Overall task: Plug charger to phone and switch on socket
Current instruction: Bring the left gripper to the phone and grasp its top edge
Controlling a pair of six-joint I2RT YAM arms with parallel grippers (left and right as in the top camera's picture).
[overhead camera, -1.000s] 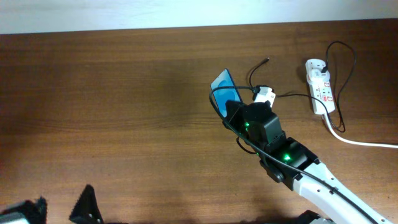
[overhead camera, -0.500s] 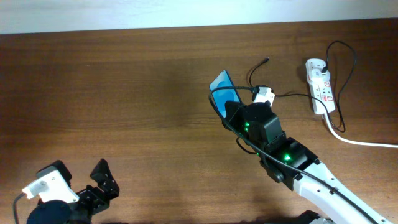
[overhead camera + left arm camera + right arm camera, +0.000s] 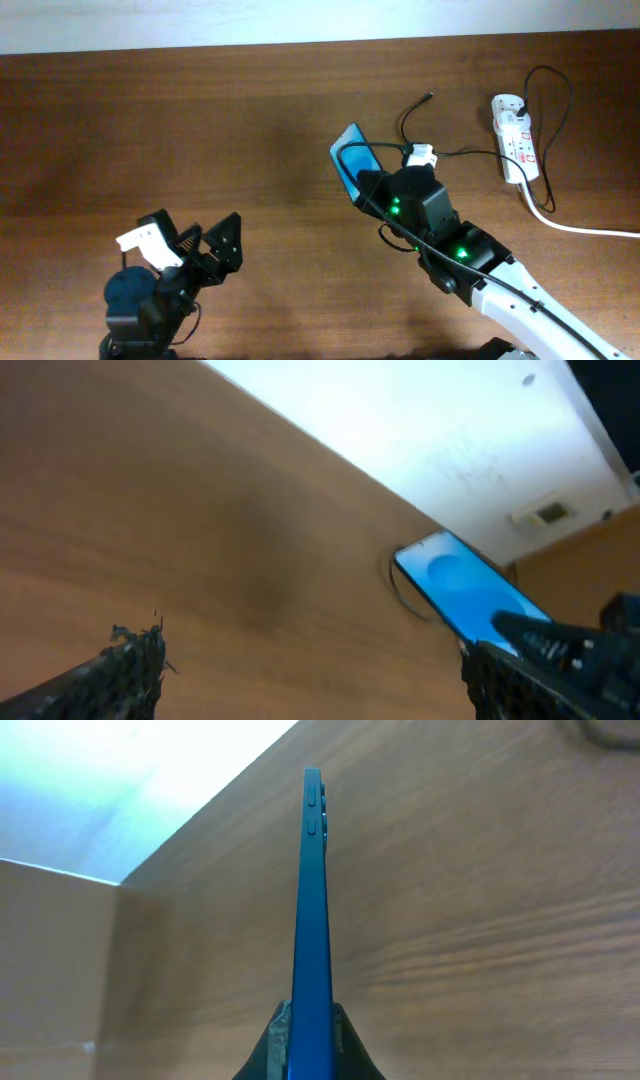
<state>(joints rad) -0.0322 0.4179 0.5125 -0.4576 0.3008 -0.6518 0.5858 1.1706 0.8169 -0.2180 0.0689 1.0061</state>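
My right gripper [image 3: 368,180] is shut on the phone [image 3: 347,160] and holds it on edge above the table. In the right wrist view the phone [image 3: 312,890] is a thin blue edge between the fingers [image 3: 310,1035]. The charger's black cable tip [image 3: 430,97] lies free behind the phone. A white block by the cable [image 3: 420,156] is part of my right gripper. The cable loops on to the socket [image 3: 513,135] at the far right. My left gripper [image 3: 205,245] is open and empty at the front left. Its wrist view shows spread fingers [image 3: 320,675] and the phone [image 3: 465,592] ahead.
The socket's thick white cord [image 3: 580,228] runs off the right edge. The black cable arcs round the socket's far end [image 3: 560,80]. A white wall [image 3: 300,20] borders the back of the wooden table [image 3: 150,120].
My left arm has come up from the bottom-left corner toward the middle, gripper open. The phone has shifted slightly left in my right gripper, and the white block moved with the gripper.
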